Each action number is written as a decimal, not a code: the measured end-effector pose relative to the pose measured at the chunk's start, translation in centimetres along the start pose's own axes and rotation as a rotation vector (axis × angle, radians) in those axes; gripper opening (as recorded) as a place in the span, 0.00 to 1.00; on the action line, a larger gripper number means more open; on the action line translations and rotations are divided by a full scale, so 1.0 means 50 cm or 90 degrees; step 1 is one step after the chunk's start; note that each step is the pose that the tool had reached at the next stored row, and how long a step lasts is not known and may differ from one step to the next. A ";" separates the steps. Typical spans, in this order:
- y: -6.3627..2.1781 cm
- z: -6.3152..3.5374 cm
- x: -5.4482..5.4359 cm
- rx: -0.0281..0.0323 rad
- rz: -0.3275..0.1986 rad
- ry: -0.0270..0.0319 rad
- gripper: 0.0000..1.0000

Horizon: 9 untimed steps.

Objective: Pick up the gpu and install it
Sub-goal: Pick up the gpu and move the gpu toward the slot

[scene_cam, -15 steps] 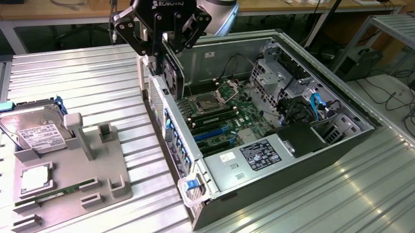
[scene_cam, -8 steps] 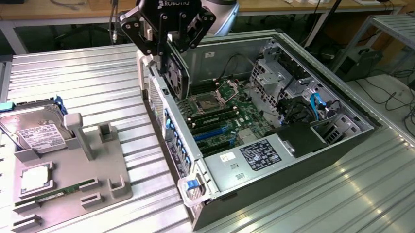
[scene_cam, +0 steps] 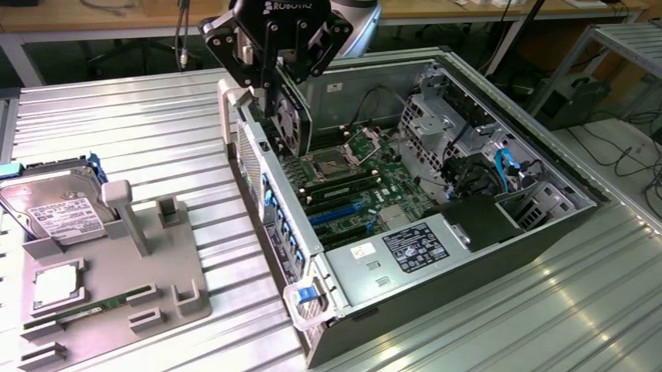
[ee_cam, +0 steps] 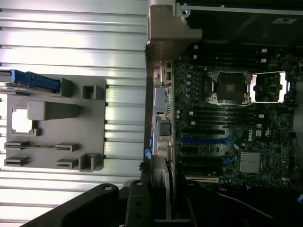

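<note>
We see the black jaws clenched on the upper edge of the thin dark rectangular gpu [scene_cam: 294, 116], a card with a pale metal end bracket and a round grey fan pattern on its face. The card hangs on edge, upright, with its bracket toward the exterior view's left.

It sits just inside the rear wall of the open dark tower computer case [scene_cam: 445, 318], which lies on its side on the ribbed aluminium bench [scene_cam: 135, 124]. The card's lower edge is over the green motherboard [scene_cam: 362, 190], close to a square metal-framed processor socket [scene_cam: 333, 164]. That edge is well above the board and its slots, touching neither. In the wrist view the card shows edge-on, running along the board's rear side.

Deeper in the case, toward the exterior view's right, a bright blue cable [scene_cam: 505, 167] curves among the drive bays.

Beside the case, on the exterior view's left, a flat grey plastic parts fixture [scene_cam: 155, 263] rests on the bench. A boxy silver hard drive with a white label [scene_cam: 52, 209] leans in its far end, and a narrow green memory stick [scene_cam: 88, 310] lies in a slot nearer the camera, well apart from the card.
</note>
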State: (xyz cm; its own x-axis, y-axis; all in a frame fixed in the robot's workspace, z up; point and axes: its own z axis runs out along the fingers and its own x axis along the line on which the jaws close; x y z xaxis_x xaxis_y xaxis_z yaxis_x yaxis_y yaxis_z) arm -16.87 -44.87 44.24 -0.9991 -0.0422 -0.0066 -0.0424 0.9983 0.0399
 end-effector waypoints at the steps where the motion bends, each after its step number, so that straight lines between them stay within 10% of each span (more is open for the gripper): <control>1: 0.000 0.000 -0.002 -0.0001 0.000 0.0000 0.29; 9: -0.001 0.001 -0.019 -0.0001 -0.002 0.0000 0.29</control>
State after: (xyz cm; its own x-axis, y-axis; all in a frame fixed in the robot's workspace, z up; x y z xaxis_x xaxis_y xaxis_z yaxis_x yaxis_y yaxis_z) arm -15.92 -44.87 44.20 -0.9990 -0.0452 -0.0066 -0.0455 0.9982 0.0400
